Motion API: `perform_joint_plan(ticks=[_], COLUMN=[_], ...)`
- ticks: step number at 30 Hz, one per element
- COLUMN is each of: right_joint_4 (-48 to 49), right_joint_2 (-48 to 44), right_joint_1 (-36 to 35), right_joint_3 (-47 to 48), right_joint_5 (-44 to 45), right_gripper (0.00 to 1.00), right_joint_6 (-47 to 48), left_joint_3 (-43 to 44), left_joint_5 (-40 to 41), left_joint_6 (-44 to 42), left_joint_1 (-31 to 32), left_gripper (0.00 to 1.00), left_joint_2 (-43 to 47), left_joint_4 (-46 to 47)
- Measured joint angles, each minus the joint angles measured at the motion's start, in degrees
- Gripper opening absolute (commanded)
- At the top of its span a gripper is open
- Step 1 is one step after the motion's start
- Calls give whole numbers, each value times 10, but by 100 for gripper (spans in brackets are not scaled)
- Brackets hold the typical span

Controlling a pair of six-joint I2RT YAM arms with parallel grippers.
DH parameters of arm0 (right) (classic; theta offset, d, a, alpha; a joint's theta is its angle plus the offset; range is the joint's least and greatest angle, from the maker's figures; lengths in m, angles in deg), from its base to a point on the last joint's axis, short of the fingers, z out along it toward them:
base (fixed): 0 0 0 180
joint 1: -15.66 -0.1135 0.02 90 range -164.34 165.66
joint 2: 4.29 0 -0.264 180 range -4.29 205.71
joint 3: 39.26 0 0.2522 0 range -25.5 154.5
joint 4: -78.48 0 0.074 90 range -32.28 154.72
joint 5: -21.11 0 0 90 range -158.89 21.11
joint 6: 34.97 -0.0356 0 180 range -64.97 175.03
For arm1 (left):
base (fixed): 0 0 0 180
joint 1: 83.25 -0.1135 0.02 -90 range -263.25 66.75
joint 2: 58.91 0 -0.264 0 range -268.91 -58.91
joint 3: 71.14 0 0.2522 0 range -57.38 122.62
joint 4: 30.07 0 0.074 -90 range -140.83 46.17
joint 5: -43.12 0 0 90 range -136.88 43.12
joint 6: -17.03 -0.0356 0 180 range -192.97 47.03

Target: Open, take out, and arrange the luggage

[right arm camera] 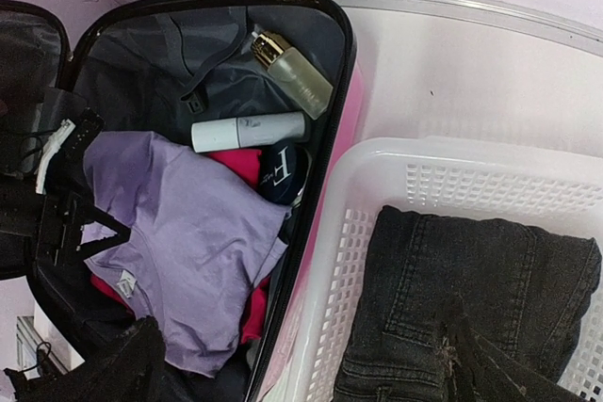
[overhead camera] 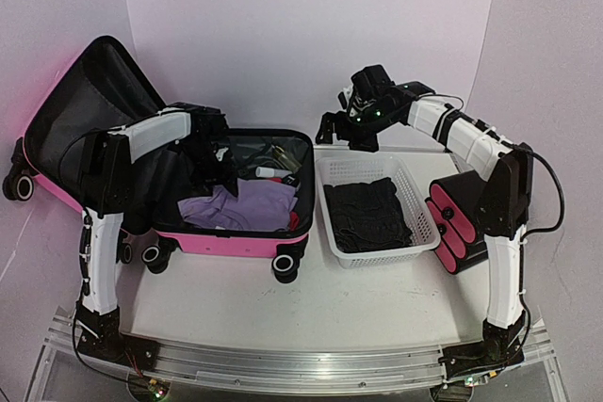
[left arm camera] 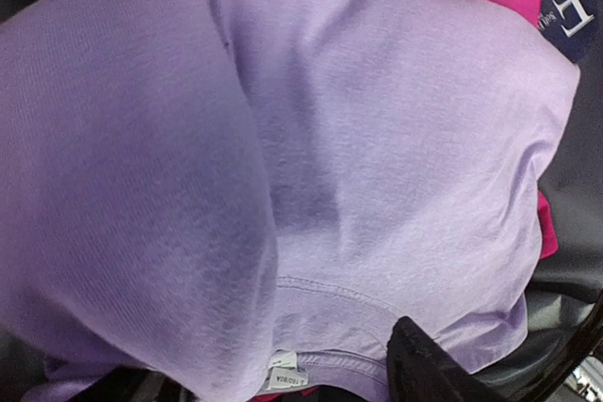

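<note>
The pink luggage lies open on the table, its black-lined lid leaning back at the left; its rim shows in the right wrist view. A purple shirt lies on top inside it. My left gripper is down in the case at the shirt's left edge. In the left wrist view the shirt fills the frame; one finger stands off to the right, the other is hidden under a fold. My right gripper hovers open and empty over the case's right rim and the basket.
A white mesh basket right of the case holds folded black jeans. In the case lie a perfume bottle, a white tube, a navy item and a red garment. Black cases with pink ends stand far right.
</note>
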Motion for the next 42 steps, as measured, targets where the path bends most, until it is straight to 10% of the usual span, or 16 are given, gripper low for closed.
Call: perform_joint_plan(ticks=[31, 42], right_joint_4=[3, 4], right_joint_2=[0, 0], right_joint_1=[0, 0], right_joint_3=[-9, -9], right_joint_5=[0, -10], right_gripper=[98, 98], right_joint_6=[-1, -3], left_joint_3=[-27, -27], left_joint_5=[-80, -113], left_joint_6=[-143, -151], left_joint_1=[-111, -111], left_gripper=[99, 59], left_joint_2=[-49, -52], left_joint_4=[-26, -31])
